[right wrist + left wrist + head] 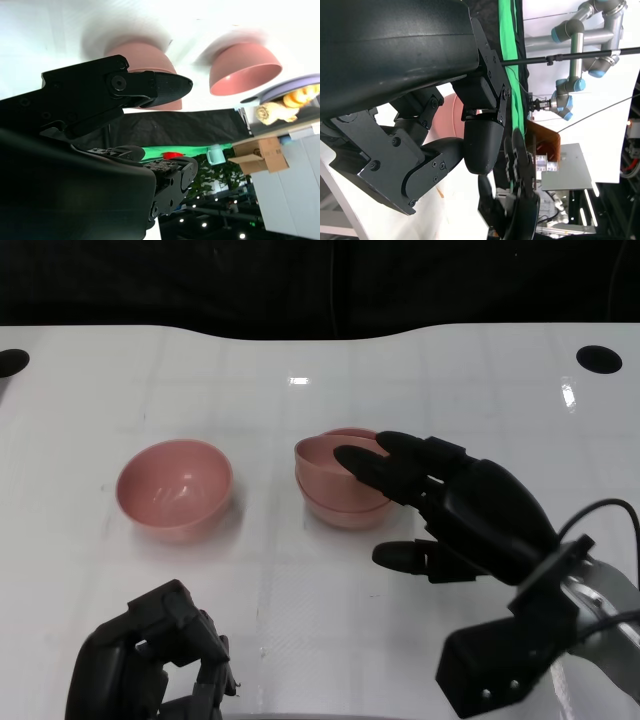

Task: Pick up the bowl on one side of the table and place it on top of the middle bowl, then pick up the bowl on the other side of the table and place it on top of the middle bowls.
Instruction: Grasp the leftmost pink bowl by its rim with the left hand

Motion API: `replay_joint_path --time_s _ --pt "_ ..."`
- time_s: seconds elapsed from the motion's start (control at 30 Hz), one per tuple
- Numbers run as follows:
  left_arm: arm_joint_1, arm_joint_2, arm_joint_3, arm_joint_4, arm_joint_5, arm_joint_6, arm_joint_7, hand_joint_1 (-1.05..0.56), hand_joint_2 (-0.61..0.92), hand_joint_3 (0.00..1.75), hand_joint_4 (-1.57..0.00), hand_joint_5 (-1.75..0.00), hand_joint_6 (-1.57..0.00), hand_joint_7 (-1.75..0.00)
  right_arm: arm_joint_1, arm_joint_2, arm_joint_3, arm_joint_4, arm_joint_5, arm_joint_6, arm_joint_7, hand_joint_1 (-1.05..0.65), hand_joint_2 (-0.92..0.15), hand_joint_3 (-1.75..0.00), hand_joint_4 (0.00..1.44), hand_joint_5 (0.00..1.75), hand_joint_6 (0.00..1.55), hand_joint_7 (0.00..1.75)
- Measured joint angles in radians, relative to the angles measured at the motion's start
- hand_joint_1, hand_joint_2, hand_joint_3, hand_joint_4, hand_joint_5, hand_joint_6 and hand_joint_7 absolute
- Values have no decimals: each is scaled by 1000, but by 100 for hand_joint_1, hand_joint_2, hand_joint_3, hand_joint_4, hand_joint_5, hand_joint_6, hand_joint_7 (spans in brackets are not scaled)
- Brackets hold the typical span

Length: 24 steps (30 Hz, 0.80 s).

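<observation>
In the middle of the head view, on the white table [300, 590], two pink bowls sit nested: the top bowl [335, 457] rests tilted inside the bottom bowl [345, 508], its rim higher toward the left of the frame. The right hand [440, 505] comes in from the lower right of the frame and reaches over this stack. Its upper fingers [375, 465] lie across the right part of the top bowl's rim, and one lower finger points left over the table just below and to the right of the stack. Whether those fingers press on the rim or only hover above it cannot be told; nothing shows the bowl clasped, and the fingers are spread apart.

To the left of centre in the same view stands the single bowl [175, 488], upright on the table and well apart from the stack. The right wrist view shows it too, at the upper right of the frame, with the stacked pair at upper centre behind a black fingertip.

At the lower left of the head view, the left hand [150, 660] sits low near the table's near edge, fingers curled in with nothing in them, well apart from the single bowl.
</observation>
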Motion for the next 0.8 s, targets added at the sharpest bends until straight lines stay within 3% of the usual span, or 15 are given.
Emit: replay_joint_path --time_s 0.07,0.17,0.27,0.4,0.47,0.53,0.6,0.63,0.7,0.8 --pt "-5 3 0 -1 -5 1 -5 -12 46 119 -92 -165 -87 -144 48 -13 -27 -41 28 -19 12 -55 -92 -28 44 16 39 10" --pt "-12 12 4 -4 -6 0 -9 -12 51 111 -90 -164 -86 -142 122 -24 -64 -96 91 -55 34 -47 -92 -17 55 31 51 17" --pt "-15 18 6 -14 -4 1 -8 -11 52 110 -87 -160 -84 -139 208 -28 -105 -137 166 -95 65 -37 -92 -12 47 80 62 22" --pt "-26 23 12 -20 12 -7 -8 -11 51 112 -81 -151 -80 -132 289 -27 -147 -162 278 -159 119 -29 -92 -11 47 100 71 28" --pt "-31 33 20 -33 21 -5 -8 -15 58 93 -80 -132 -85 -99 326 -26 -167 -178 347 -181 150 -21 -92 -14 50 107 79 33" --pt "-31 51 29 -61 39 12 -4 -17 61 84 -78 -122 -86 -85 363 -26 -186 -188 388 -203 174 -18 -92 -16 52 110 81 36" --pt "-31 74 39 -89 76 35 9 -19 70 61 -73 -108 -85 -55 395 -25 -198 -197 413 -224 194 -16 -91 -22 57 115 84 46" --pt "-31 86 43 -103 89 45 11 -20 73 56 -72 -106 -86 -48 407 -25 -202 -199 425 -232 204 -15 -88 -27 58 117 81 53" --pt "-32 115 46 -142 123 81 13 -20 78 37 -66 -83 -78 -20 428 -24 -220 -204 460 -245 231 -14 -77 -51 66 125 79 77" --pt "-34 159 64 -196 177 124 24 -20 85 22 -61 -66 -72 -4 459 -23 -237 -213 538 -245 281 -14 -70 -67 71 130 80 88"
